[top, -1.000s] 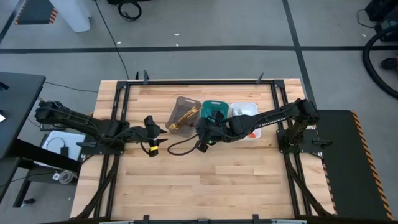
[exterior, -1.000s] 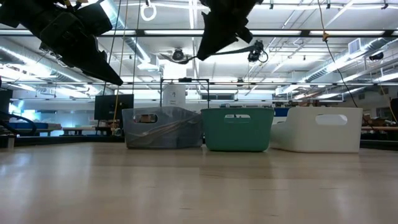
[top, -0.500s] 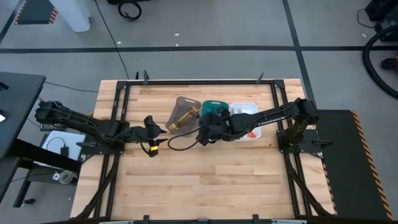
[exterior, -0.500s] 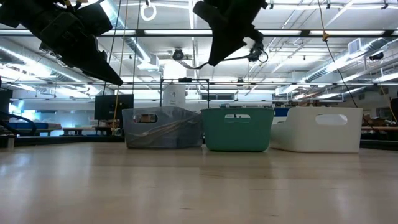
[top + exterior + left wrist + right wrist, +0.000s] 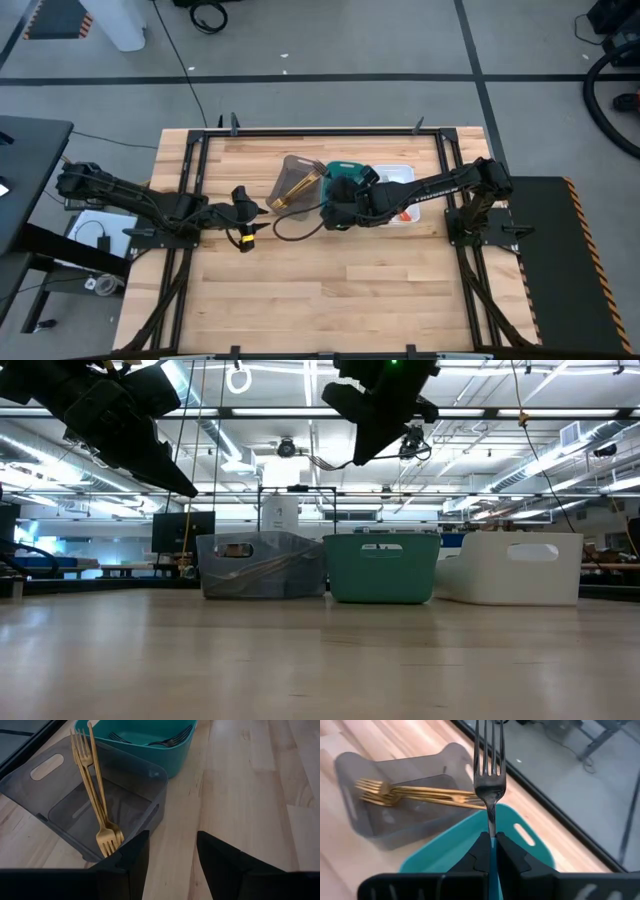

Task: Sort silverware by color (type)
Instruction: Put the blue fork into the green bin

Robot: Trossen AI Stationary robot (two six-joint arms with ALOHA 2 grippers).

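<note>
Silverware sorted into three bins in a row on the wooden table (image 5: 330,290). Dark fork (image 5: 490,775) pinched by its handle in the right gripper (image 5: 490,845), fingers clamped tight on it, tines pointing away from the wrist, poised above the teal bin (image 5: 530,845). Gold forks (image 5: 97,795) leaning inside the grey bin (image 5: 55,785), just beside the teal one. Dark forks (image 5: 170,741) lying in the teal bin already. White bin (image 5: 515,568) at the row's other end, contents hard to make out. Left gripper (image 5: 243,213) off to the side above bare table near the grey bin, fingers (image 5: 225,865) parted, holding nothing.
</note>
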